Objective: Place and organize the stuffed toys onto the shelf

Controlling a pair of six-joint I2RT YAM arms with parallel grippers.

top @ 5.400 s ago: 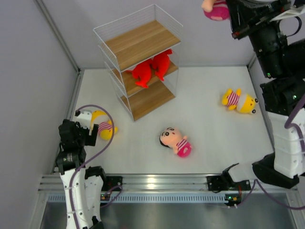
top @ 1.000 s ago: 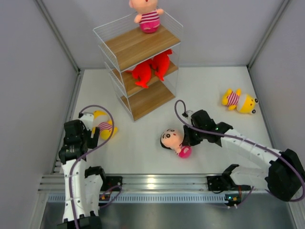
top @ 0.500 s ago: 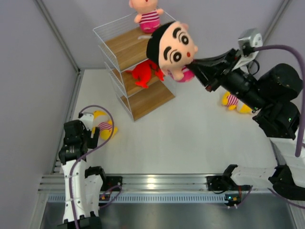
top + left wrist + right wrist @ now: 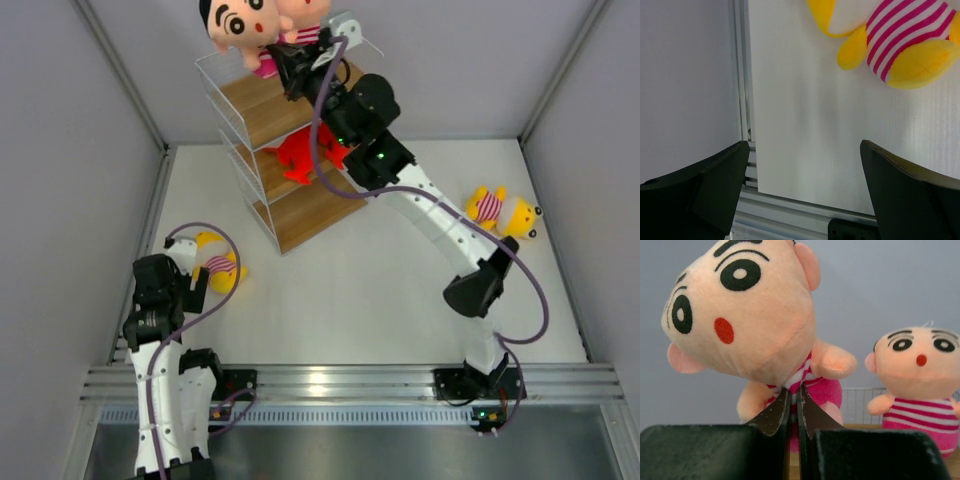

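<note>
My right gripper point(image 4: 282, 52) is shut on a boy doll point(image 4: 240, 28) by its pink striped shirt and holds it over the top board of the shelf point(image 4: 262, 112). In the right wrist view the held doll point(image 4: 747, 305) hangs left of the second boy doll point(image 4: 920, 375), which sits upright on the top board. Two red sharks point(image 4: 305, 150) lie on the middle board. One yellow figure point(image 4: 503, 212) lies on the table at the right. Another yellow figure point(image 4: 216, 265) lies by my left gripper point(image 4: 163, 285), which is open and empty; the figure also shows in the left wrist view point(image 4: 900, 40).
The shelf's bottom board point(image 4: 310, 212) is bare. White walls close in the table on the left, back and right. An aluminium rail point(image 4: 320, 380) runs along the near edge.
The right arm has picked the boy doll off the table, swung it up and left, and now holds it over the shelf top beside the first doll. The left arm barely moved.
</note>
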